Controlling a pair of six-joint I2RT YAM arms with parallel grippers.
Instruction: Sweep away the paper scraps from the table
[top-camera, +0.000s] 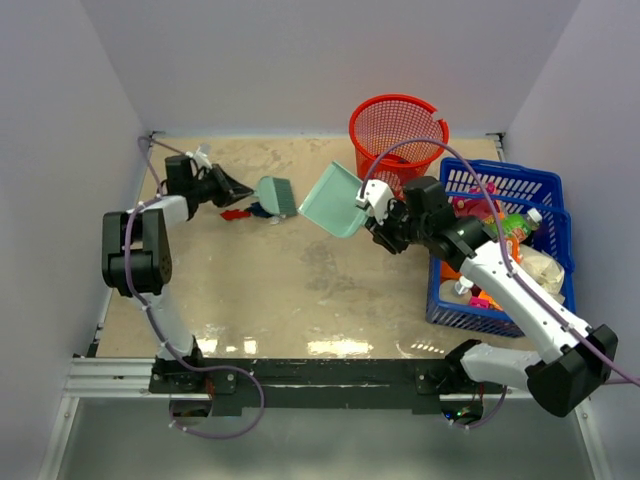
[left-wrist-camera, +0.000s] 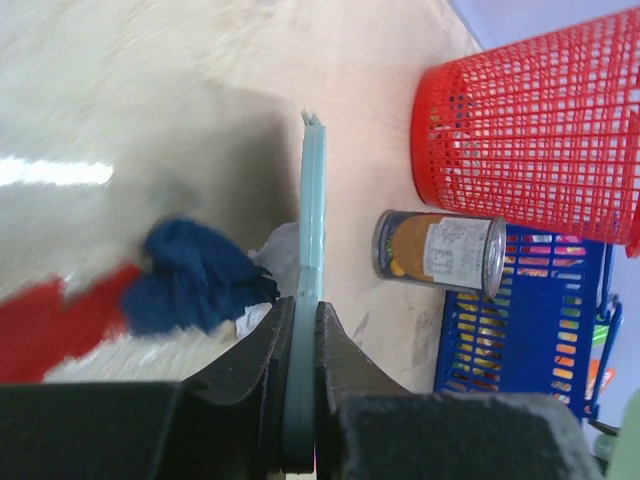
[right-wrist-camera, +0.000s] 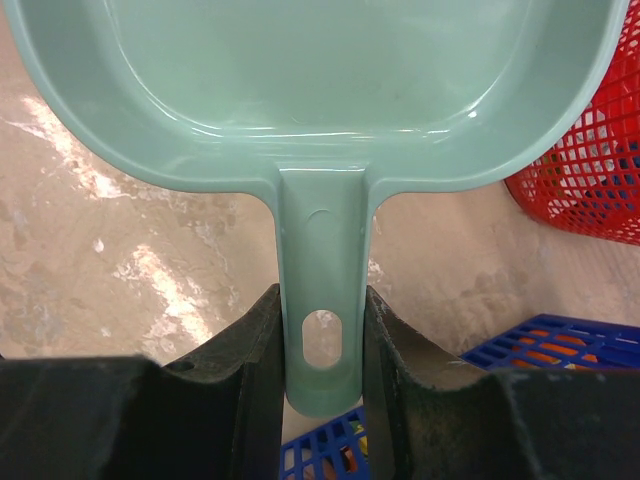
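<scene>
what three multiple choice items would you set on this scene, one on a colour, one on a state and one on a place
1. The mesh basket is: A red; B green; C black.
2. The right gripper is: A open and empty; B shut on the dustpan handle; C out of view.
3. The paper scraps lie: A in the basket; B in the dustpan; C on the table beside the brush.

1 A, its mesh shows red.
2 B, the handle sits clamped between its jaws.
3 C, red and dark blue bits lie on the tabletop by the brush.
</scene>
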